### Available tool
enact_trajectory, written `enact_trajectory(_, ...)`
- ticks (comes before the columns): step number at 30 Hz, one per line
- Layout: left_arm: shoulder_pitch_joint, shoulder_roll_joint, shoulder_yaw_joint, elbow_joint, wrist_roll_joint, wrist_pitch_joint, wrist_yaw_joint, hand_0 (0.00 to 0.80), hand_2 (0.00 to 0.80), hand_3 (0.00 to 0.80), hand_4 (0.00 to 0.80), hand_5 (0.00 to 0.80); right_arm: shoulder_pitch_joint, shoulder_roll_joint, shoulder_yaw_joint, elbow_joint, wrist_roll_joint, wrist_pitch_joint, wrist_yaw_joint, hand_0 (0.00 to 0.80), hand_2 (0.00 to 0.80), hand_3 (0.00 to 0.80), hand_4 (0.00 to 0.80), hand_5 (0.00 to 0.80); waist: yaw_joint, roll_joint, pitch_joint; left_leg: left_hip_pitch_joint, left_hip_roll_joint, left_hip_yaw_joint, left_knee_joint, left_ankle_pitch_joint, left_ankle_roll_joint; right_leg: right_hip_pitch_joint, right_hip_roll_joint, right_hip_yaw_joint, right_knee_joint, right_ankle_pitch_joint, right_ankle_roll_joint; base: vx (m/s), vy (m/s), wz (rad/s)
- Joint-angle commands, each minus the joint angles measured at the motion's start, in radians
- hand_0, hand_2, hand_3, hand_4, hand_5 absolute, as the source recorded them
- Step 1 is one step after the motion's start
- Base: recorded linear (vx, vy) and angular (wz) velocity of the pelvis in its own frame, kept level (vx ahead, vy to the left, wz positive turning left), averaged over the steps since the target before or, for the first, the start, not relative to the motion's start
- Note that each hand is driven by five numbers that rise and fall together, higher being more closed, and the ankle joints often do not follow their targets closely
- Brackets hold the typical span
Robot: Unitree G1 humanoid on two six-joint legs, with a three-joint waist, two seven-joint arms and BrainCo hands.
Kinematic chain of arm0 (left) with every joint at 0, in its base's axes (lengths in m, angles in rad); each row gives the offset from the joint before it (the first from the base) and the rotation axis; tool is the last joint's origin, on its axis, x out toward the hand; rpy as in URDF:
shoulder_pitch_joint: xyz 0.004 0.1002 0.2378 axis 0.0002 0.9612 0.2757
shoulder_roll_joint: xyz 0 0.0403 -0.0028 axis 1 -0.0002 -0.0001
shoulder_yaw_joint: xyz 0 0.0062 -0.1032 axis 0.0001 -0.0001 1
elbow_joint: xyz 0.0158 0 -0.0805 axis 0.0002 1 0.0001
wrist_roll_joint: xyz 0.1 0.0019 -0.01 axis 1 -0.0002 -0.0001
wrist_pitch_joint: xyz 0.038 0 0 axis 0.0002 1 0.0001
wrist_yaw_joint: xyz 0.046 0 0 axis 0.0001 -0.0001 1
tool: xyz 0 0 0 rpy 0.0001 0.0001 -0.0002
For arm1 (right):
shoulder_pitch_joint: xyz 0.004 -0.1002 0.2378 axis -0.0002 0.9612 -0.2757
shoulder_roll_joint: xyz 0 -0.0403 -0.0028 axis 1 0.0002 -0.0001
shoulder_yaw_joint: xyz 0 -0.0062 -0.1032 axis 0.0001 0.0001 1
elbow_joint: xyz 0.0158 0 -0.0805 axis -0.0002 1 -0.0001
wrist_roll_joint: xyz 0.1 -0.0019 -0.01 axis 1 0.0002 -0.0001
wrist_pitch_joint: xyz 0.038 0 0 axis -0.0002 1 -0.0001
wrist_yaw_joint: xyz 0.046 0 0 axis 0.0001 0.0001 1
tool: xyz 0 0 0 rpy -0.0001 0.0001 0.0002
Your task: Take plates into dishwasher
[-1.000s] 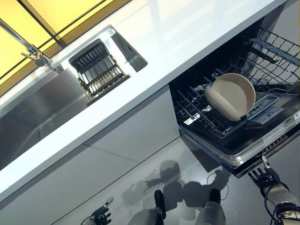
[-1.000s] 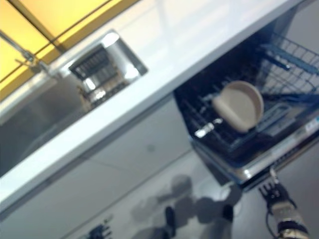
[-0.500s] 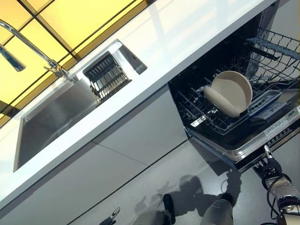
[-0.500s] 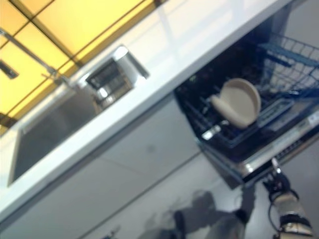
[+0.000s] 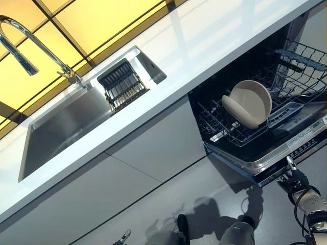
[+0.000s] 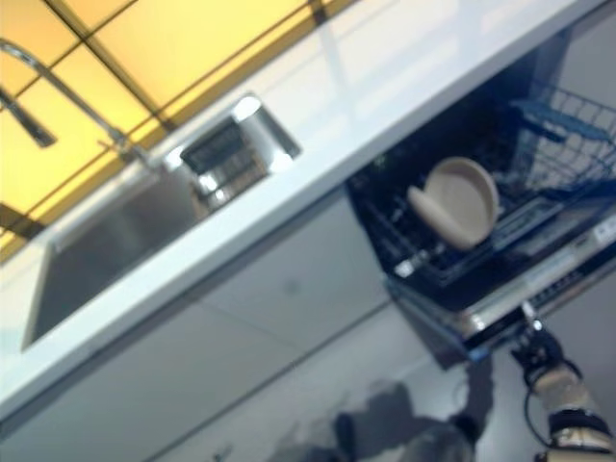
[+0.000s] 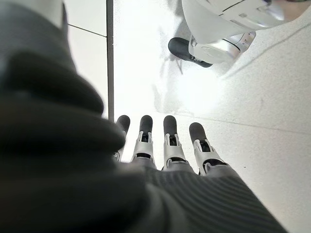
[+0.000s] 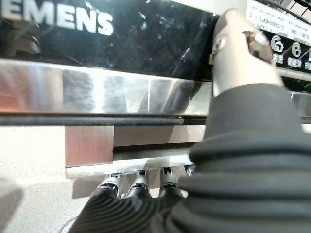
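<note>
The right hand [image 8: 233, 53] is at the front edge of the lowered dishwasher door [image 5: 265, 158], its thumb lying up against the door's dark control strip while its fingers [image 8: 138, 182] curl under the steel lip, so it grips the door's edge. The left hand [image 7: 167, 145] hangs low near the floor well away from the cabinets, fingers straight and relaxed, holding nothing. Two beige plates [image 5: 249, 103] stand on edge in the lower rack [image 5: 230, 132] of the dishwasher, one just in front of the other and overlapping it, leaning a little, their hollow faces turned toward the open front and their flat sides running across the rack. The upper rack [image 5: 301, 56] shows behind them, deeper in the machine. Along the white counter [image 5: 204, 46] to the left sits a steel sink [image 5: 61, 127] with a curved tap [image 5: 30, 46], and a small wire dish rack [image 5: 122, 84] stands in the sink's right end
</note>
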Motion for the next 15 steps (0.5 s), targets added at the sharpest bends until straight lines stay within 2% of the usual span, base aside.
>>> enact_trajectory(1, -0.018, 0.078, -0.013, -0.017, 0.047, -0.003, 0.01, 0.0, 0.0, 0.0, 0.0, 0.0, -0.368, 0.039, 0.045, -0.134, 0.035, -0.036, 0.095, 0.0, 0.0, 0.0, 0.0, 0.0, 0.112, -0.072, -0.062, 0.014, -0.064, -0.005, 0.031, -0.058, 0.06, 0.105, 0.065, -0.081, 0.001, -0.111, -0.126, 0.009, -0.027, 0.08)
enact_trajectory(15, -0.031, 0.125, 0.012, -0.002, 0.078, -0.018, 0.011, 0.0, 0.0, 0.0, 0.0, 0.0, -0.424, 0.073, 0.083, -0.14, 0.065, -0.075, 0.093, 0.0, 0.0, 0.0, 0.0, 0.0, 0.157, -0.123, -0.094, 0.018, -0.048, -0.037, -0.047, -0.027, 0.061, 0.14, 0.104, -0.12, -0.103, -0.061, -0.113, -0.002, -0.026, 0.07)
